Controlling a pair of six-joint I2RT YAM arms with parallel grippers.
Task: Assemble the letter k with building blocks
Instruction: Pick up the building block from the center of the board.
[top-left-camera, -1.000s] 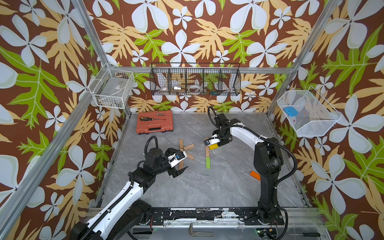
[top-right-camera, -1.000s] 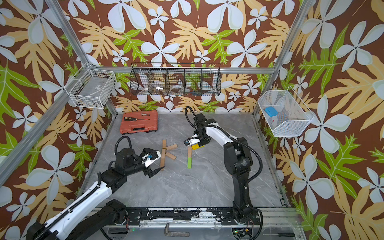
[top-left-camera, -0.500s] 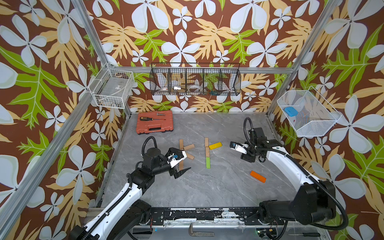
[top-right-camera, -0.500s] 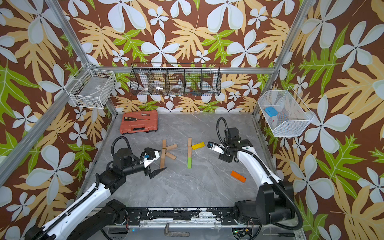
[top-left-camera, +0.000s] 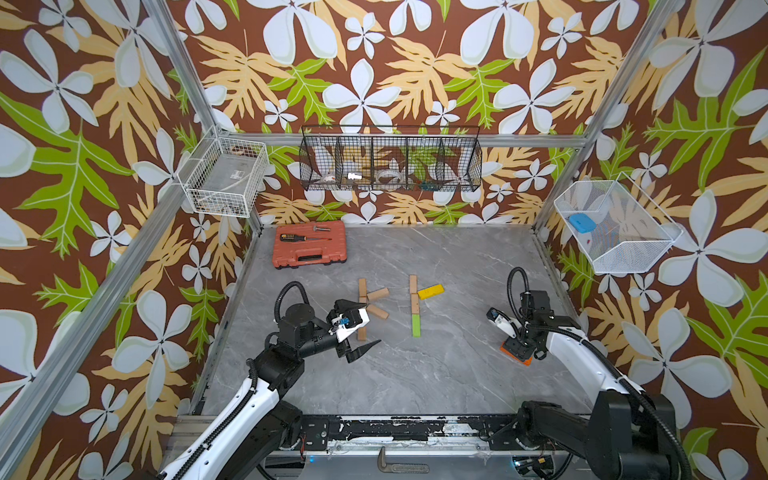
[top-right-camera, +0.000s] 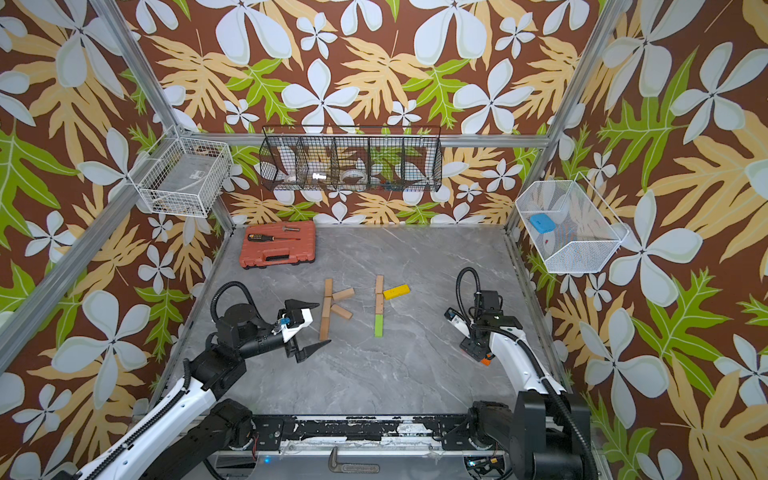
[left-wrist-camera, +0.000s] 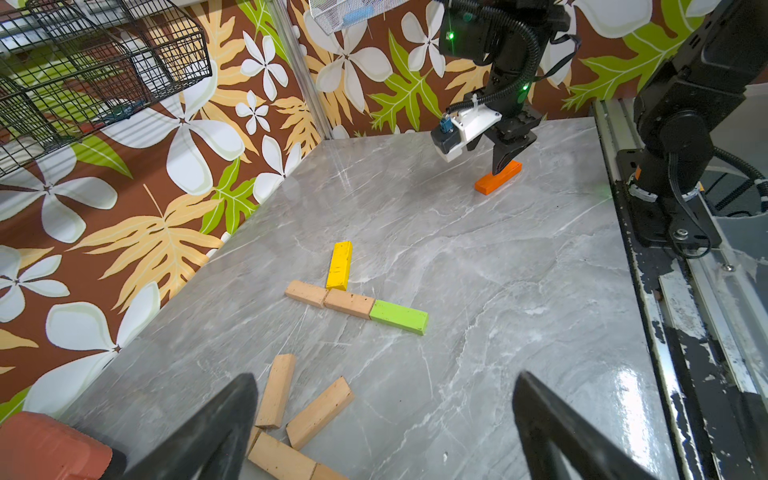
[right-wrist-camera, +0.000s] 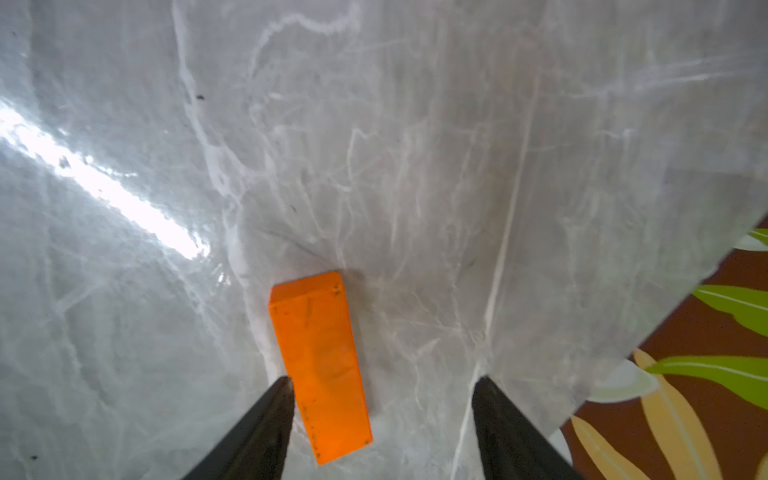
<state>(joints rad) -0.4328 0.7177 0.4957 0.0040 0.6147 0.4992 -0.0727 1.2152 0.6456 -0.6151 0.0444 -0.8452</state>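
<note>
Several building blocks lie on the grey table. Light wood planks (top-left-camera: 362, 309) form a K at centre left. Beside it, two wood planks (top-left-camera: 412, 293) and a green plank (top-left-camera: 416, 325) make a column, with a yellow plank (top-left-camera: 430, 291) angled off its upper part. An orange block (right-wrist-camera: 320, 353) lies flat at the right. My right gripper (right-wrist-camera: 382, 380) is open and low over it, one finger touching the block's edge, the other well clear. In a top view the right gripper (top-left-camera: 515, 349) hides most of the orange block (top-left-camera: 521, 360). My left gripper (left-wrist-camera: 384, 386) hovers wide open by the wooden K, holding nothing.
A red-orange tool case (top-left-camera: 309, 245) with a screwdriver sits at the back left. A black wire basket (top-left-camera: 390, 162) hangs on the back wall, white wire baskets on the left (top-left-camera: 224, 180) and right (top-left-camera: 615, 224) walls. The table's right edge lies close to the orange block.
My right gripper let go of the yellow plank by the column, swung to the right and came down over the orange block, its jaws widening. The left gripper shifted only slightly.
</note>
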